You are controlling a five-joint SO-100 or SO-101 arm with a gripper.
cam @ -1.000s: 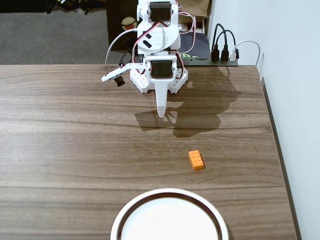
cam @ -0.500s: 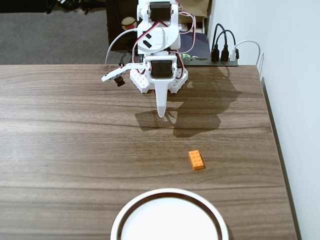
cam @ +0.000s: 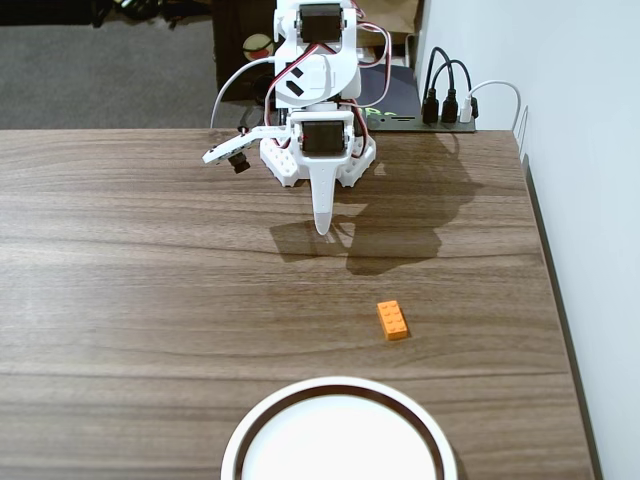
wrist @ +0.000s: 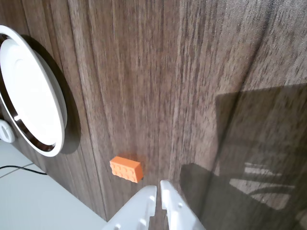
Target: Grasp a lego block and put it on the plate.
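Observation:
A small orange lego block (cam: pixel 392 320) lies flat on the wooden table, right of centre in the fixed view; the wrist view shows the block (wrist: pixel 126 168) just up and left of my fingertips. The white plate (cam: pixel 338 433) with its dark ring sits at the table's near edge, cut off by the frame; in the wrist view the plate (wrist: pixel 29 96) is at the left. My white gripper (cam: pixel 323 228) hangs point-down near the arm's base, well behind the block. Its fingers (wrist: pixel 159 189) are together with nothing between them.
The arm's base (cam: pixel 318 150) stands at the back middle of the table. A power strip with plugs and cables (cam: pixel 450 108) sits behind the back right corner. A white wall (cam: pixel 600 200) runs along the table's right edge.

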